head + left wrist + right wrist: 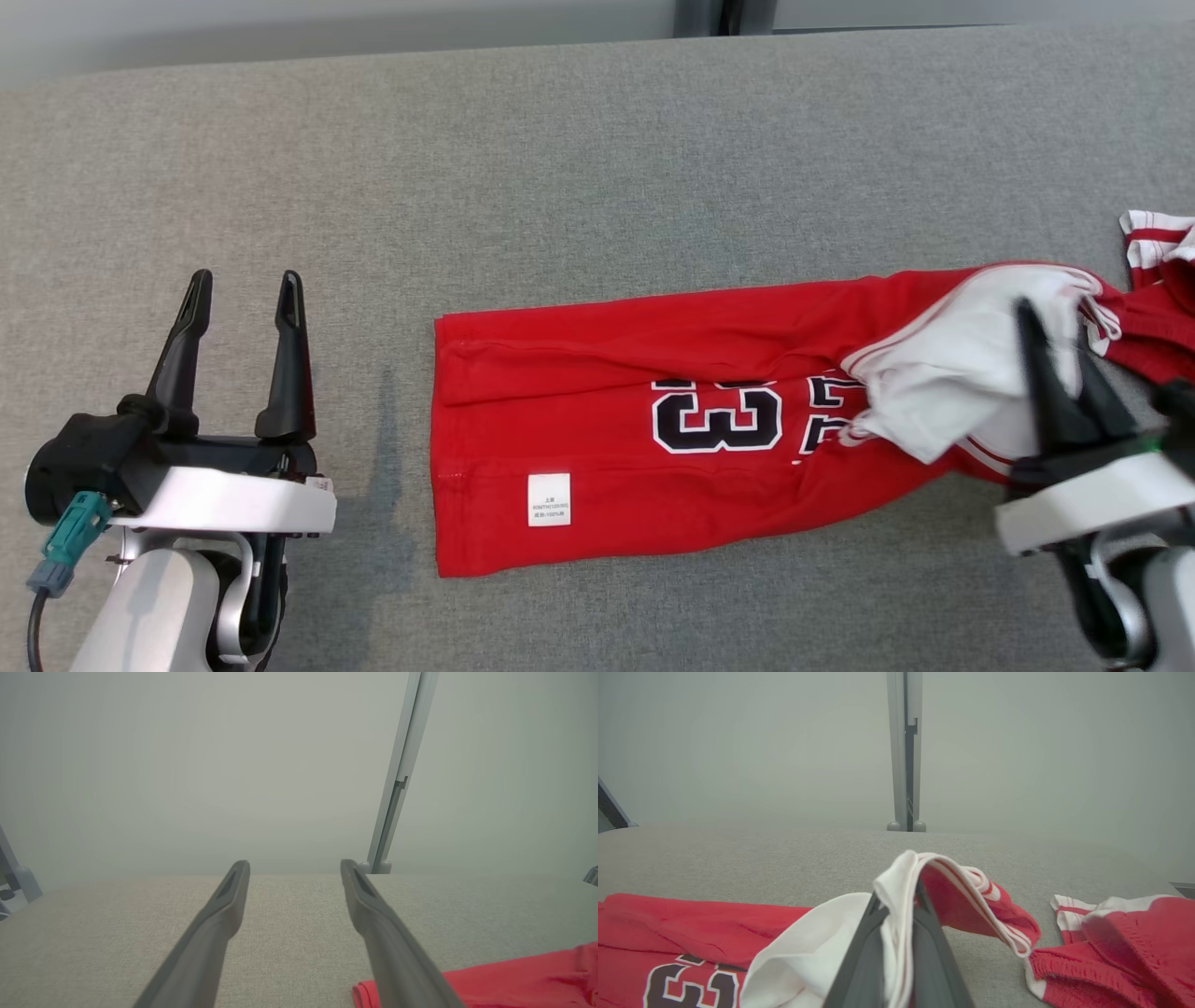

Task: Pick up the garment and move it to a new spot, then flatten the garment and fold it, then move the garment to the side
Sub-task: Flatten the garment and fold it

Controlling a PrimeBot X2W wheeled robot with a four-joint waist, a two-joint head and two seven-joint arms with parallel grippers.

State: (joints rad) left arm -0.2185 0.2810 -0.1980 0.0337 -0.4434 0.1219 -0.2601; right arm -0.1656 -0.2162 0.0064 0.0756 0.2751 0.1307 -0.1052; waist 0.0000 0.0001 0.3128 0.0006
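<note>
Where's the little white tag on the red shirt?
In the head view, the white tag lies on the lower left part of the red shirt, below and left of the black number.

The head camera is looking steeply down on the grey table (579,159) from high above it. The left wrist camera is lying low, facing along the left gripper (295,864) toward a pale wall (187,765). The right wrist camera is sitting close over the red garment (691,933), facing the same wall. All 3 views are sharing that garment and table.
</note>
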